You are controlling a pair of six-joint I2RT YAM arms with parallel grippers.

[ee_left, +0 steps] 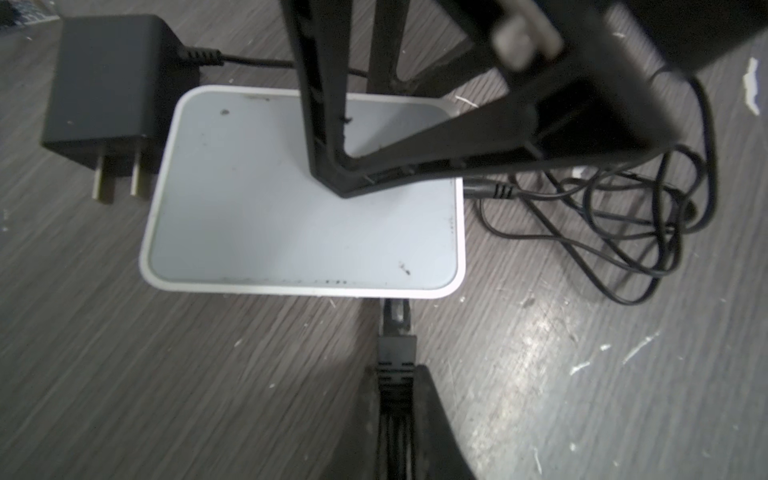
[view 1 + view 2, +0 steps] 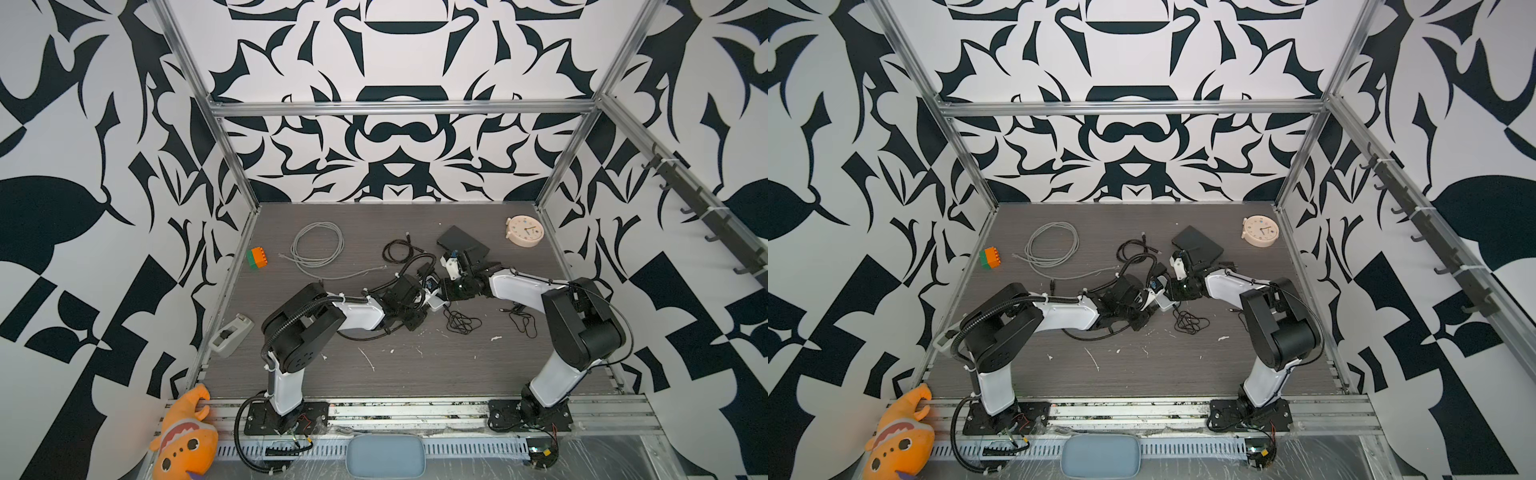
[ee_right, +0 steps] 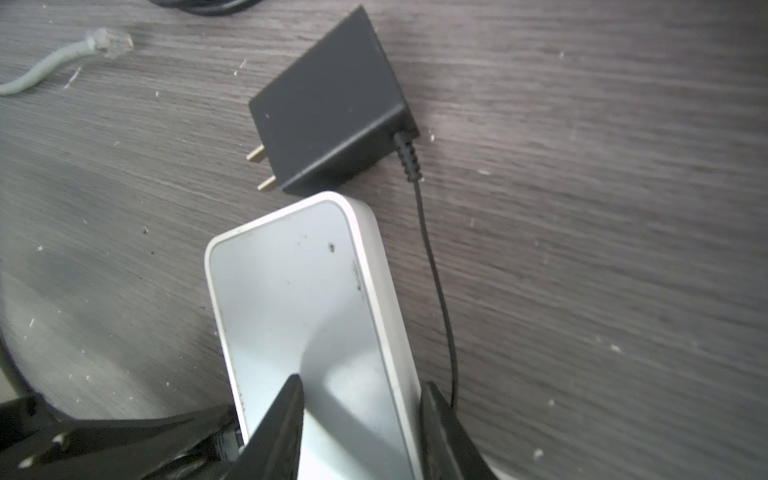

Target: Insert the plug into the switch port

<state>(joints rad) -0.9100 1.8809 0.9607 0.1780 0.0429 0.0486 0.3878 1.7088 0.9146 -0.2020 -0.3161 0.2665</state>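
White switch (image 1: 266,216): flat plastic box with rounded corners and a pale, glossy, scuffed top. It lies on the dark wood-grain table (image 1: 124,374), between the two arms in both top views. The left tool (image 1: 397,376) is clamped on the black ribbed boot of the plug (image 1: 395,320). The plug's clear tip touches one long side wall of the switch; how deep it sits in the port can't be told. The right tool (image 3: 362,384) has its jaws apart, one finger (image 3: 286,415) on the switch's top face, the other down beside the long side away from the plug. A boxy black power adapter (image 3: 328,112) with two brass prongs lies flat just beside a switch corner. Its thin black cord (image 1: 623,232) lies in loose loops. A grey cable end (image 3: 112,41) with a clear connector lies well apart.
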